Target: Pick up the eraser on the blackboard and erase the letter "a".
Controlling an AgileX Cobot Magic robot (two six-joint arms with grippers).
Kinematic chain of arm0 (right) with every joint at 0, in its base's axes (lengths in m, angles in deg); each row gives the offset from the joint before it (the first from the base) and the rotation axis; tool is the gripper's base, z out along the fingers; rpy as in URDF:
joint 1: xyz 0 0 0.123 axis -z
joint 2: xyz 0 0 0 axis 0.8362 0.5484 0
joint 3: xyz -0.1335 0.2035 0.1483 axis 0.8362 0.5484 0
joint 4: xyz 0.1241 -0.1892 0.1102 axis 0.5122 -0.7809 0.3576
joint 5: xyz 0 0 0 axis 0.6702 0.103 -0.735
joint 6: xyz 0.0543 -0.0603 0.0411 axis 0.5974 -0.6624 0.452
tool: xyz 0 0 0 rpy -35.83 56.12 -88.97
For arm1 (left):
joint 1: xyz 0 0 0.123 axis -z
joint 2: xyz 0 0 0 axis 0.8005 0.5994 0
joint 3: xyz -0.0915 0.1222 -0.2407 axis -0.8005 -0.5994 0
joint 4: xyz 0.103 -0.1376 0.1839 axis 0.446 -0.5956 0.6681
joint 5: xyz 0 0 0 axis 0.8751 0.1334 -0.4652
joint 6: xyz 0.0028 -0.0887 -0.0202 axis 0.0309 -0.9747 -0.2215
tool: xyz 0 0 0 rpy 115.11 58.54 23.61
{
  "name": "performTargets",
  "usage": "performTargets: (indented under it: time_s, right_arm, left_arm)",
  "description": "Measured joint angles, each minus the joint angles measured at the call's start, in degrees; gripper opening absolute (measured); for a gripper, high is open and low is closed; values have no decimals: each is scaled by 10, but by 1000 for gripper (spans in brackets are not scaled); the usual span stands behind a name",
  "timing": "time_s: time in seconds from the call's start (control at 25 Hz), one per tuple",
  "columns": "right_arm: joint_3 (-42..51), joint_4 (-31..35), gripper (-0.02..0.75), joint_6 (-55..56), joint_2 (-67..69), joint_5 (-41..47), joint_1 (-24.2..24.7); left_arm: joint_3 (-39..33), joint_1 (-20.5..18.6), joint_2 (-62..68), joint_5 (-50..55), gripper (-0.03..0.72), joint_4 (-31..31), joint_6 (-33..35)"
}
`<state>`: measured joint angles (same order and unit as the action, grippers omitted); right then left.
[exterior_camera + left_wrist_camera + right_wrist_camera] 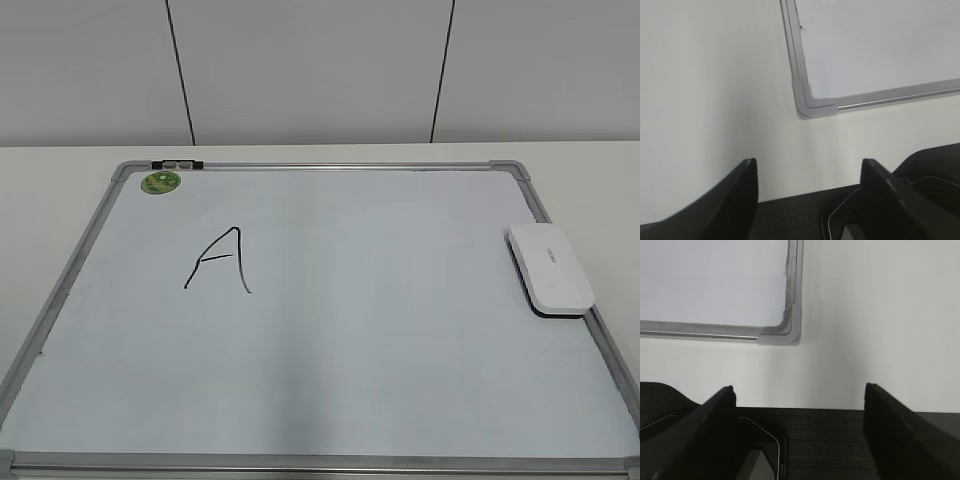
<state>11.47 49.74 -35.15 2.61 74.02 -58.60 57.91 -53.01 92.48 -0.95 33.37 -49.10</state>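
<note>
Eraser: you see the eraser [549, 269] as a white rounded block with faint grey lettering on top and a dark edge along its near underside, lying at the right edge of the blackboard [380, 380], touching the frame.
Board: white writing surface in a silver frame with grey corner caps, flat on a pale table [60, 170].
Letter: the only mark you can read is a tall pointed letter "A" [219, 260] in black, left of centre, well apart from the eraser.
Far-left corner: a round green magnet [161, 182] sits on the board, with a small dark-and-silver piece [177, 163] on the frame just beyond it; too small for you to make out.
Cut off: the board's near corners run out of the exterior view.
Left gripper [810, 172]: fingers spread apart, holding nothing, over the table just off a near corner of the board.
Right gripper [800, 397]: fingers likewise spread and empty, just off the other near corner.
</note>
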Motion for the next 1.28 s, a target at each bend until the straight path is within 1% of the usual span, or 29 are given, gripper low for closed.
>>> performTargets:
  time_s: [0.12,0.28,0.76,1.0,1.28]
  right_arm:
    - [0,0,587,0,-2,0,0]
    - [0,0,587,0,-41,0,0]
    - [0,0,587,0,-259,10,0]
    - [0,0,587,0,-272,11,0]
    - [0,0,587,0,-272,11,0]
  left_arm:
    - [-1,0,-29,0,473,0,0]
    - [-1,0,-84,0,473,0,0]
    - [-1,0,-220,2,472,0,0]
    - [-1,0,-263,5,472,0,0]
    - [-1,0,-265,6,465,0,0]
